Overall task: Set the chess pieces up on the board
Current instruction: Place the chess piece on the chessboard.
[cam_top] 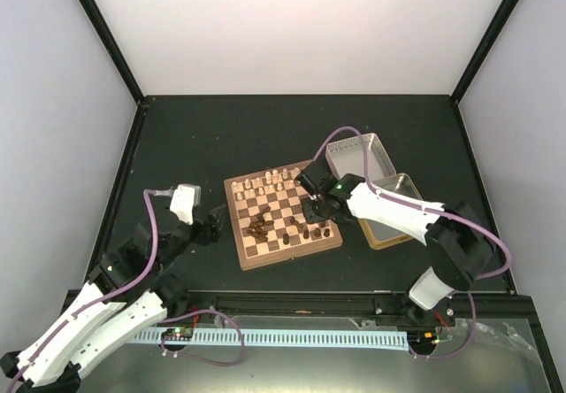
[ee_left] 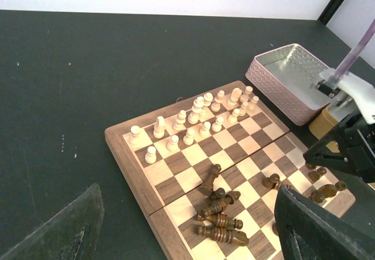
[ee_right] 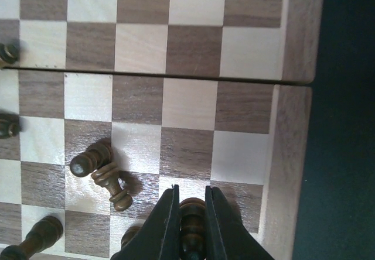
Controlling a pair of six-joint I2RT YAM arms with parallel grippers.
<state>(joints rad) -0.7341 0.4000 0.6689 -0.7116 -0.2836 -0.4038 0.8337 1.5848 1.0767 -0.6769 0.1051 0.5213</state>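
Had rt jaws clamped on one dark piece [ee_right: 192, 225] over edge squares of board [ee_right: 293, 131], prob. to stand it in its row. Held lt jaws wide apart, empty, beside board above bench [ee_left: 88, 96]. Saw that grip best via rt wrist. Saw cream pieces [ee_left: 199, 116] standing in far rows, dark heap [ee_left: 220, 213] toppled, best via lt wrist.

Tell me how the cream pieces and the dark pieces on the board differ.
Colour: the cream pieces are pale, the dark pieces deep brown.
Pose: the cream pieces stand upright; the dark pieces mostly lie tipped over.
Order: the cream pieces form two rows along the far edge; the dark pieces are heaped and scattered on the near half, with one dark piece gripped by the right end effector.
Shared: both sets are on the board.
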